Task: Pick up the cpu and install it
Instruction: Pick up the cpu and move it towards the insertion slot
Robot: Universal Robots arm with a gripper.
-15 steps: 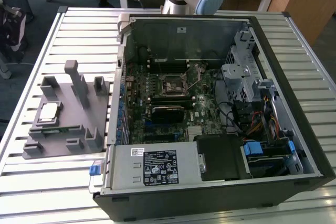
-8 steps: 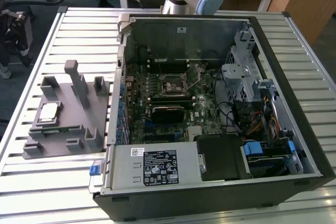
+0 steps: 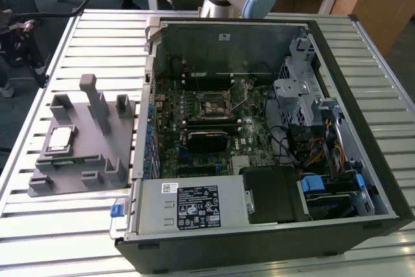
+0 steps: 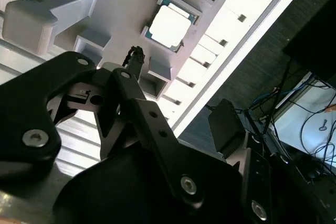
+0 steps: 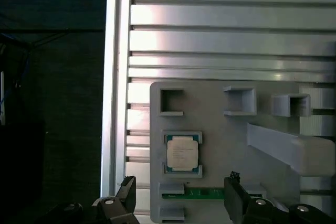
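The cpu [image 5: 182, 153] is a small square chip with a silvery top. It lies flat in a recess of the grey fixture plate [image 5: 220, 129], which sits on the slatted table at the exterior view's left. The exterior view shows the cpu [image 3: 59, 139] on that plate [image 3: 78, 180]. My gripper [image 5: 180, 183] hovers above the plate, open, its two dark fingers standing apart on either side of the chip's line, with nothing between them. In the second wrist view one fingertip [image 4: 136, 56] hangs near the cpu [image 4: 169, 26], apart from it.
An open computer case [image 3: 259, 128] lies at the exterior view's right, its motherboard socket [image 3: 217, 103] with a metal frame facing up. A green memory stick [image 5: 205, 195] lies in the plate beside the cpu. Grey posts [image 3: 97, 102] rise from the plate. The table edge [image 5: 111, 103] runs close by.
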